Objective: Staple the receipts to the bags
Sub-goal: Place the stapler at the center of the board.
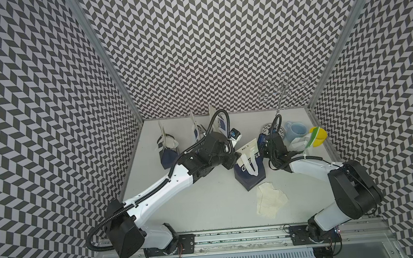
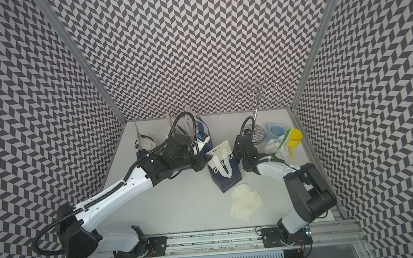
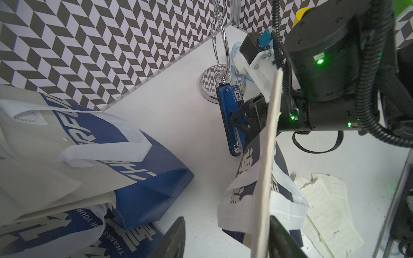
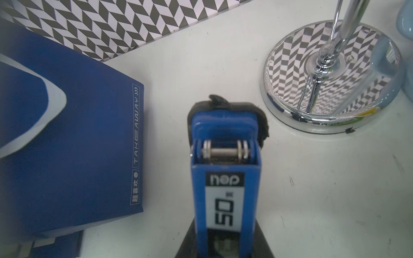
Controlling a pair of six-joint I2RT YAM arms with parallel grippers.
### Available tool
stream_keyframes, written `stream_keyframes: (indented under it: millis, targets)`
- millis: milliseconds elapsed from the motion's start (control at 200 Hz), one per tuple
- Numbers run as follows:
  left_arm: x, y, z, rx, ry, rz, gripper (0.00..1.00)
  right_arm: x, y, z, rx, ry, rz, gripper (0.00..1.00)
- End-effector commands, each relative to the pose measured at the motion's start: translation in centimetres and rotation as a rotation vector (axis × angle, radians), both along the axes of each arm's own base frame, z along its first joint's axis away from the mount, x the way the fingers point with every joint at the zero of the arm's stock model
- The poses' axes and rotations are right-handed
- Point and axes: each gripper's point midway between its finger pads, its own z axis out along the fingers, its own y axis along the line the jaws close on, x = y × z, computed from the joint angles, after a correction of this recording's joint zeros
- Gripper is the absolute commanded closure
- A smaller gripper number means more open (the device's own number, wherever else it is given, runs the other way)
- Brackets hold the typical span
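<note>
A dark blue bag point(image 1: 250, 175) with white handles stands mid-table, a cream slip point(image 1: 248, 147) against its top edge. My left gripper point(image 3: 225, 243) is open at that edge; the slip point(image 3: 266, 178) shows edge-on just inside one finger point(image 3: 281, 239). Whether they touch I cannot tell. My right gripper point(image 4: 225, 241) is shut on the blue stapler point(image 4: 225, 178), held right of the bag's top, beside it point(image 1: 261, 139). Loose receipts point(image 1: 270, 202) lie in a pile in front of the bag. Three blue bags point(image 1: 168, 147) stand at the back left. A green-and-white bag point(image 1: 310, 139) leans at the right.
A chrome mug stand point(image 1: 283, 90) rises at the back right, its round base point(image 4: 330, 76) close to the stapler's far end. A pale blue mug point(image 1: 296, 130) and a yellow cup point(image 1: 319, 135) sit beside it. Patterned walls close three sides.
</note>
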Motion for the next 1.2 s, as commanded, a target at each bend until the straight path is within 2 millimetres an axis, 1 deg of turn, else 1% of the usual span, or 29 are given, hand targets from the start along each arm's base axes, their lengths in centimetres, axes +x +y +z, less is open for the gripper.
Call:
stream_keyframes:
  millis: [0,70,120,165,230,320,361,406,441,481,531,586,636,731,816,866,951,1021,1062,1132,1172,1197]
  targets:
    - [-0.8,0.1,-0.5,-0.018,0.025,-0.012,0.46,-2.2,-0.6,-2.8,-0.043,0.108,0.016,0.97]
    - [-1.0,0.0,-0.4,-0.039,0.019,-0.022,0.49,-2.3,-0.5,-3.3,-0.043,0.122,0.018,0.97]
    - [-1.2,-0.2,-0.2,-0.064,0.014,-0.034,0.55,-2.4,-0.5,-3.8,-0.045,0.136,0.016,0.97]
    - [-1.2,-0.6,0.1,-0.091,0.009,-0.043,0.61,-2.5,-0.6,-4.1,-0.046,0.148,0.013,0.94]
    - [-1.2,-1.0,0.5,-0.125,0.002,-0.046,0.74,-2.7,-0.6,-4.4,-0.046,0.157,0.01,0.84]
    - [-0.7,-1.0,0.9,-0.158,-0.016,-0.018,0.86,-2.9,-0.8,-4.0,-0.053,0.148,0.01,0.68]
    - [-0.1,-0.7,1.1,-0.156,-0.04,0.03,0.91,-3.1,-1.0,-3.6,-0.054,0.14,0.008,0.65]
    - [0.9,-0.2,1.0,-0.145,-0.064,0.11,1.0,-3.3,-1.1,-3.2,-0.053,0.126,0.01,0.62]
    - [1.4,0.1,1.0,-0.144,-0.075,0.159,1.0,-3.6,-1.3,-2.7,-0.055,0.116,0.005,0.58]
    - [1.6,0.0,0.8,-0.144,-0.074,0.177,1.0,-3.9,-1.5,-2.2,-0.058,0.102,0.005,0.54]
    - [1.3,-0.6,0.3,-0.148,-0.068,0.166,1.0,-4.3,-1.9,-1.2,-0.066,0.077,-0.001,0.5]
    - [0.9,-1.2,-0.2,-0.148,-0.062,0.155,1.0,-4.7,-2.4,-0.3,-0.081,0.051,-0.014,0.42]
    - [0.4,-1.5,-0.6,-0.145,-0.063,0.144,1.0,-5.1,-3.0,0.9,-0.089,0.022,-0.036,0.38]
    - [0.8,-0.8,-0.8,-0.149,-0.075,0.199,1.0,-6.3,-4.2,3.0,-0.082,-0.031,-0.084,0.33]
    - [1.2,0.2,-0.6,-0.149,-0.104,0.252,1.0,-7.8,-4.6,4.0,-0.052,-0.045,-0.081,0.3]
    - [1.6,1.0,-0.2,-0.149,-0.125,0.296,1.0,-9.0,-4.7,3.9,-0.037,-0.02,-0.071,0.26]
    - [2.2,2.3,0.5,-0.135,-0.163,0.37,1.0,-11.1,-4.3,3.3,-0.018,0.051,-0.013,0.24]
    - [2.3,2.8,1.3,-0.14,-0.189,0.383,1.0,-12.8,-4.1,2.6,-0.041,0.124,0.042,0.22]
    - [2.2,2.8,1.6,-0.149,-0.199,0.377,1.0,-13.6,-4.3,2.3,-0.05,0.163,0.03,0.21]
    - [1.9,2.9,2.2,-0.173,-0.214,0.363,1.0,-14.2,-2.1,3.1,-0.018,0.179,0.141,0.21]
    - [1.7,2.8,2.5,-0.184,-0.217,0.349,1.0,-14.8,-1.6,2.7,-0.003,0.238,0.16,0.21]
    - [1.6,2.8,2.5,-0.187,-0.217,0.342,1.0,-15.4,-1.4,2.1,-0.002,0.293,0.168,0.21]
